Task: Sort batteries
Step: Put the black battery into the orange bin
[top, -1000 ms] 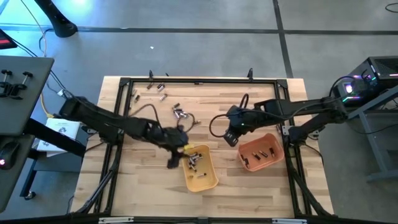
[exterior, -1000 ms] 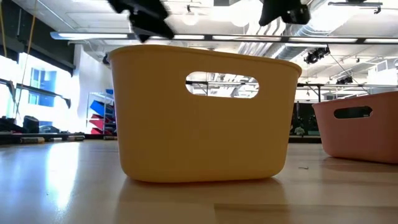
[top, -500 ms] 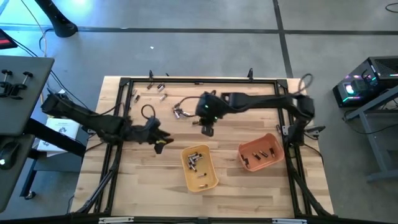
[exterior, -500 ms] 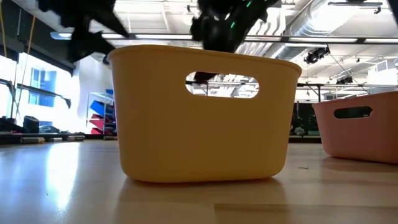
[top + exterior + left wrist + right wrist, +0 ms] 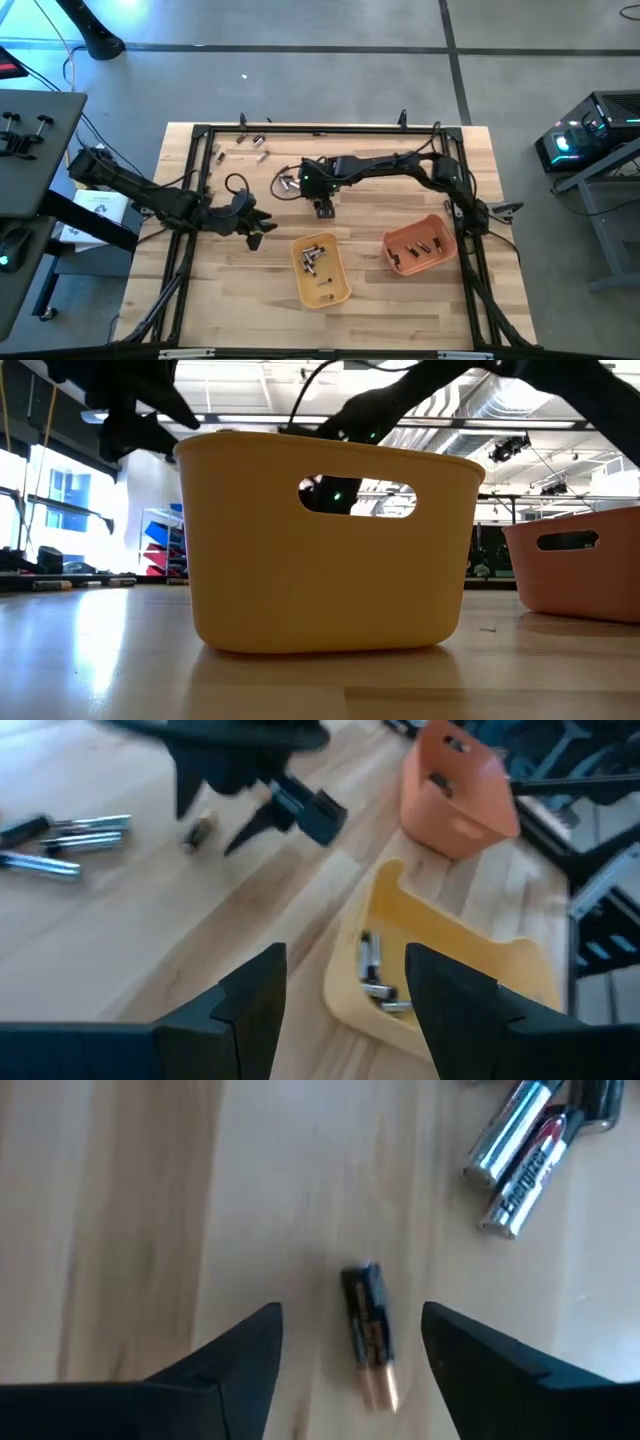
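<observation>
Loose batteries lie on the wooden table: a silvery cluster [image 5: 288, 183] [image 5: 515, 1160] in the middle and a few [image 5: 250, 145] near the far left. One dark coppery battery [image 5: 370, 1335] lies flat on the wood. My right gripper [image 5: 323, 208] [image 5: 350, 1318] hangs open just above it, pointing steeply down, a finger on either side and touching nothing. My left gripper [image 5: 258, 232] [image 5: 345, 958] is open and empty, left of the yellow tray [image 5: 320, 270], which has several batteries in it. The orange tray [image 5: 420, 245] also has batteries in it.
A black frame [image 5: 320, 130] runs around the table top. The yellow tray [image 5: 320, 540] fills the middle of the low view, with the orange tray [image 5: 580, 570] at its right. Bare wood lies between my left gripper and the table's near edge.
My right gripper has swung from left of the orange tray toward the table's left and far side and come down over the loose batteries in the middle. My left gripper has drawn back from the yellow tray toward the table's left edge.
</observation>
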`<action>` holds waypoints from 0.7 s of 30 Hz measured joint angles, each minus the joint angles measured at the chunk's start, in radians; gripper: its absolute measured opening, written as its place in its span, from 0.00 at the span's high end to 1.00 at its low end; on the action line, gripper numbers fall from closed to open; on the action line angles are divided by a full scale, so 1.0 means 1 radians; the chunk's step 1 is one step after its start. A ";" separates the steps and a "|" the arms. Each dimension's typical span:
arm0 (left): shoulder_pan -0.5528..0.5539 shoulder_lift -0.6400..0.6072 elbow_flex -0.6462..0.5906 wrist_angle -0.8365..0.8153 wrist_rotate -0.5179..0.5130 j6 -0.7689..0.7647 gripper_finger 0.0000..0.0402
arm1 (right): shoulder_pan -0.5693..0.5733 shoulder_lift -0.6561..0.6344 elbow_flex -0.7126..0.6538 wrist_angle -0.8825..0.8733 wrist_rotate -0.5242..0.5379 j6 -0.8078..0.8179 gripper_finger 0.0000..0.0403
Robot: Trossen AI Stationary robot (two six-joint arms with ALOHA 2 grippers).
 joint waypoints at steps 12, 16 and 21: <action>0.052 -0.136 0.001 0.072 -0.151 0.157 0.53 | -0.026 0.036 0.045 -0.149 -0.136 0.077 0.94; 0.104 -0.199 0.001 0.168 -0.245 0.253 0.54 | -0.045 -0.082 0.034 -0.219 -0.175 0.116 0.94; 0.174 -0.205 0.002 0.274 -0.233 0.415 0.54 | -0.038 -0.285 0.042 -0.377 -0.229 0.131 0.95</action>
